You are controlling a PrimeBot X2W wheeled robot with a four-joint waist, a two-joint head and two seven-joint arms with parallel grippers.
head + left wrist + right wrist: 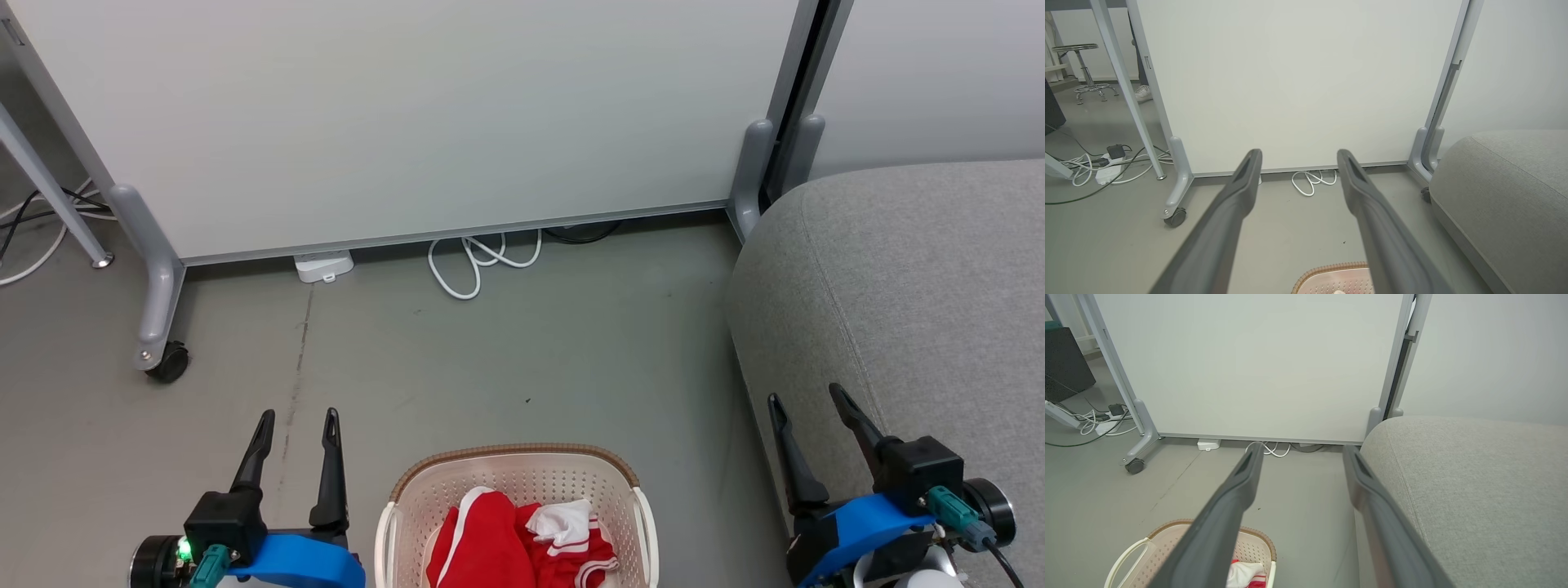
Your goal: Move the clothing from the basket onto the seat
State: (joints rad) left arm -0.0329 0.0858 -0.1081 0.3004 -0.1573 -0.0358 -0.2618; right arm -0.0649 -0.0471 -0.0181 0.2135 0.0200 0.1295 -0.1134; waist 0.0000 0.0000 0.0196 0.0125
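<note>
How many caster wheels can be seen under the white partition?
2. On the white partition, the left caster wheel is under its left foot; the right caster wheel peeks out beside the seat. Others may be hidden.

Grey floor (522, 351). White partition panel (408, 122) on a grey frame stands ahead of the left end effector (299, 414) and the right end effector (805, 394). Castor (169, 362) ahead-left of the left one. Cable loop (482, 257) and power block (324, 266) at the panel's bottom edge. Stool (1084, 69) and cable tangle (1098, 167) far left. Pale wall (939, 82) ahead-right. Flat, even light.
</note>
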